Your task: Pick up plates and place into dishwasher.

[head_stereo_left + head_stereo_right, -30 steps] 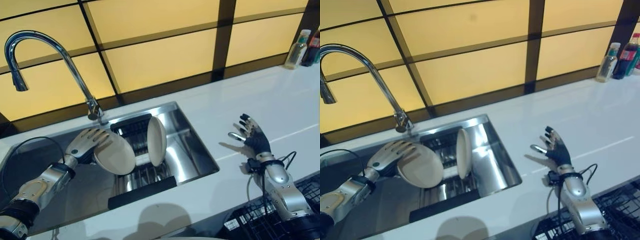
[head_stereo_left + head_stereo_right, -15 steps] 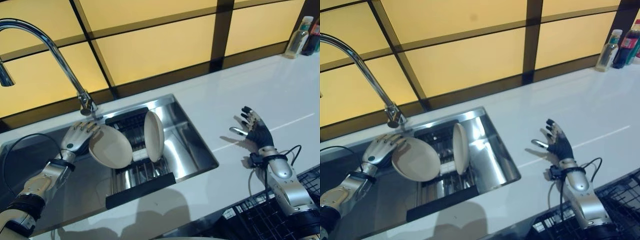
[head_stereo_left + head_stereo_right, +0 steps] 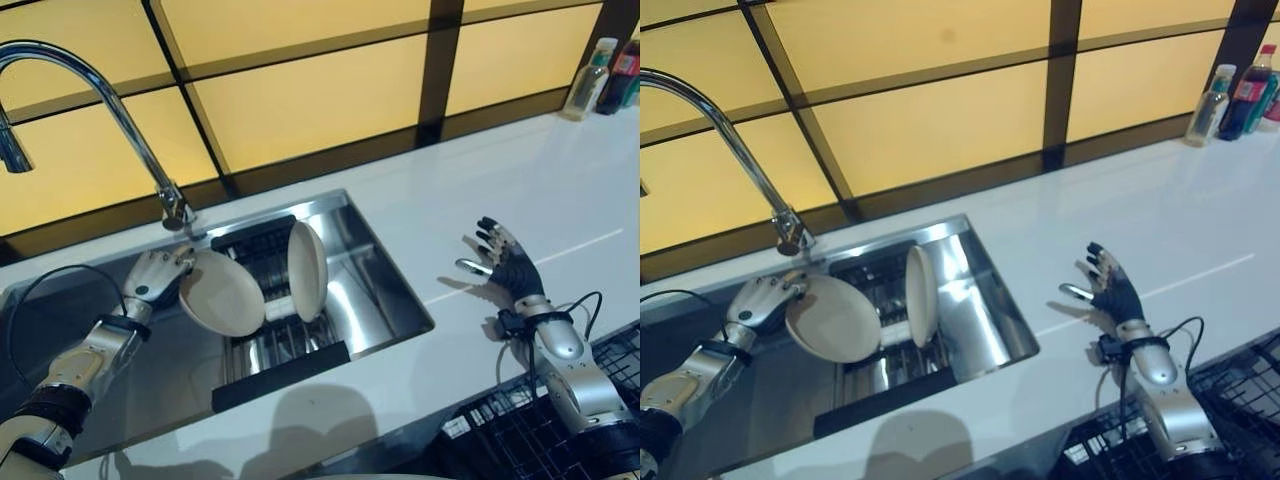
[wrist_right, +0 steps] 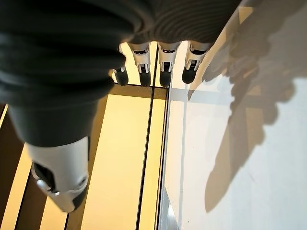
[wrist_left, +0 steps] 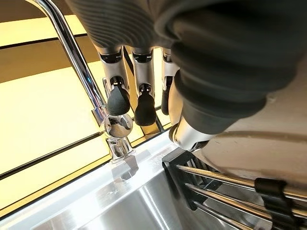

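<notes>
Over the sink, the left hand gripped the far-left rim of a cream plate, tilted above the dark rack. Just right of it, a second plate stood upright in the rack. Well to the right, the right hand hovered over the white counter, fingers spread loose.

held plate: cream, plain | upright plate beside left hand: cream | sink: shiny steel | rack: black | counter under right hand: white | wall panels: amber, dark-framed
</notes>
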Available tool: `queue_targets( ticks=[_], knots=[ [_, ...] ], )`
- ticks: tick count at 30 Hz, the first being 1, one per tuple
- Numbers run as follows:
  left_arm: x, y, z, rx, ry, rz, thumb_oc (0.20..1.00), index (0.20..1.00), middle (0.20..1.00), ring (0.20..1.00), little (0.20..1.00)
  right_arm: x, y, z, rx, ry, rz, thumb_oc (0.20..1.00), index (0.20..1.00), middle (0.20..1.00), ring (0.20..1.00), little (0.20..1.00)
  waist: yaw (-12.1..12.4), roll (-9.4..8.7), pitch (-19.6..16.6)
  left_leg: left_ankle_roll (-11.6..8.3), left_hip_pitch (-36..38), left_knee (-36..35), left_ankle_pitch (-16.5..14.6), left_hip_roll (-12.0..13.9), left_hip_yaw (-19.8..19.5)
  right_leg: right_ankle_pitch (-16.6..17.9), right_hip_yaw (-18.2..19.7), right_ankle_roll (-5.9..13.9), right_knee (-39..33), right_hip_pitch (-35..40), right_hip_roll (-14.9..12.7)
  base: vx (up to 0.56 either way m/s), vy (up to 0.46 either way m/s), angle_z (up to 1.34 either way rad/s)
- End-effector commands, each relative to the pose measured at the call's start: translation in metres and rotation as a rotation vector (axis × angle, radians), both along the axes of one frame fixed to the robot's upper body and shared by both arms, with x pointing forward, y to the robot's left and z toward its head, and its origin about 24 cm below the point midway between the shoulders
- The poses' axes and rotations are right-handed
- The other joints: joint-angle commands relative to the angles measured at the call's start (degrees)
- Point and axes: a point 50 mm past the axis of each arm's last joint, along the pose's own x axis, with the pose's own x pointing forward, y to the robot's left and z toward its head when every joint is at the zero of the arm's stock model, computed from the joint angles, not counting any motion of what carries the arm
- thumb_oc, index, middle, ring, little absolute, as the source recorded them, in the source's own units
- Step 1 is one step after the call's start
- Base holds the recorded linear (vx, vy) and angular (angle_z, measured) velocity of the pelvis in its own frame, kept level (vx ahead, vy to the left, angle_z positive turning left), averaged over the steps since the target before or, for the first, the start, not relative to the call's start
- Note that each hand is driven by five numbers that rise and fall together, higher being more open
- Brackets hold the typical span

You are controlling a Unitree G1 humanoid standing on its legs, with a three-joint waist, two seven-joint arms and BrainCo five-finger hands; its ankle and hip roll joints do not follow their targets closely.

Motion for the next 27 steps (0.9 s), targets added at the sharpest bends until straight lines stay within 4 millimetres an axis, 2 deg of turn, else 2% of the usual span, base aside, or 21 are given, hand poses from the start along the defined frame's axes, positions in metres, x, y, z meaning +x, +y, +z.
queue_targets(
  ticks=[1, 15, 27],
  knots=[
    [-0.016, -0.011, -0.034, -0.002, 0.139, -0.061, 0.2, 0.2, 0.2, 0.2, 0.2, -0.006, 0.007, -0.008, 0.015, 0.022, 0.021, 1.0, 1.0, 1.0, 1.0, 1.0, -0.6, -2.26, -1.8, 1.04, -1.6, 3.5, -6.0, -1.7, 1.2, -1.6, -2.0, 5.59, 5.7, -6.2, -4.2, 0.04, -0.002, 0.0],
    [-0.021, -0.009, -0.034, -0.084, 0.085, -0.021, 0.2, 0.2, 0.2, 0.2, 0.2, -0.012, 0.007, -0.013, 0.039, 0.036, 0.007, 1.0, 1.0, 1.0, 1.0, 1.0, -0.4, -2.22, -2.7, 0.98, -0.3, 2.3, -6.1, -1.9, 0.8, -1.6, -2.5, 5.73, 4.8, -5.1, -4.1, 0.0, -0.01, 0.0],
    [-0.017, 0.0, -0.019, -0.22, 0.002, 0.091, 0.2, 0.2, 0.2, 0.2, 0.2, -0.014, 0.008, -0.014, 0.065, 0.028, -0.007, 1.0, 1.0, 1.0, 1.0, 1.0, 0.4, -2.44, -4.3, 0.45, 0.6, 0.8, -5.9, -1.5, 0.7, -1.4, -3.4, 5.53, 3.0, -4.1, -3.5, -0.04, -0.039, 0.0]
  ],
)
